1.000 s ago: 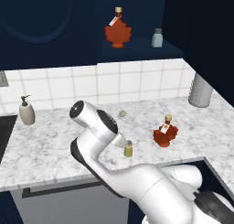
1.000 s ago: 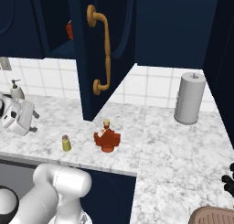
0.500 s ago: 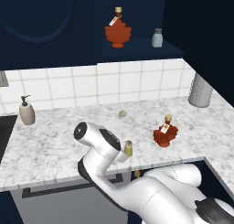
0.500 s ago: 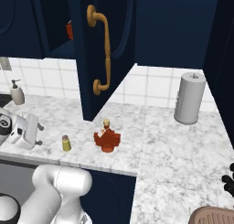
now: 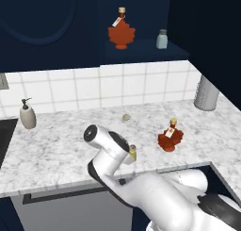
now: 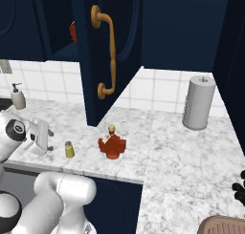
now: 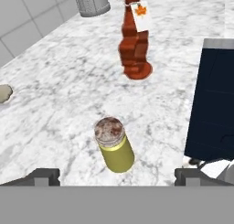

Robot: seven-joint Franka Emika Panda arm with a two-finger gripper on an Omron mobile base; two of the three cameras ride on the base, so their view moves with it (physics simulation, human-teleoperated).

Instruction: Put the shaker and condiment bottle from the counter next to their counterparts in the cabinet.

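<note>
The small yellow-green shaker (image 7: pixel 114 145) stands upright on the marble counter (image 7: pixel 68 81), centred just beyond my open gripper (image 7: pixel 117 177); the fingertips (image 7: pixel 43 176) do not touch it. From the right, the gripper (image 6: pixel 49 134) hangs low, just left of the shaker (image 6: pixel 70 150). My arm partly hides the shaker (image 5: pixel 133 152) in the left base view. The red-orange leaf condiment bottle (image 5: pixel 170 136) (image 6: pixel 112 143) (image 7: pixel 135 40) stands further right on the counter. On the shelf of the dark navy cabinet (image 5: pixel 141 53) stand its counterparts, a matching leaf bottle (image 5: pixel 121 32) and a pale blue-grey shaker (image 5: pixel 162 38).
The open cabinet door (image 6: pixel 107 56) with its brass handle hangs over the counter behind the bottle. A grey paper towel roll (image 6: pixel 198 101) stands at the back right, a beige soap dispenser (image 5: pixel 27 114) at the left. A small tan lump (image 5: pixel 126 117) lies near the wall.
My arm has lowered and the hand has moved right, closer to the shaker. The jaws stayed wide apart. Shaker and bottles have not moved.
</note>
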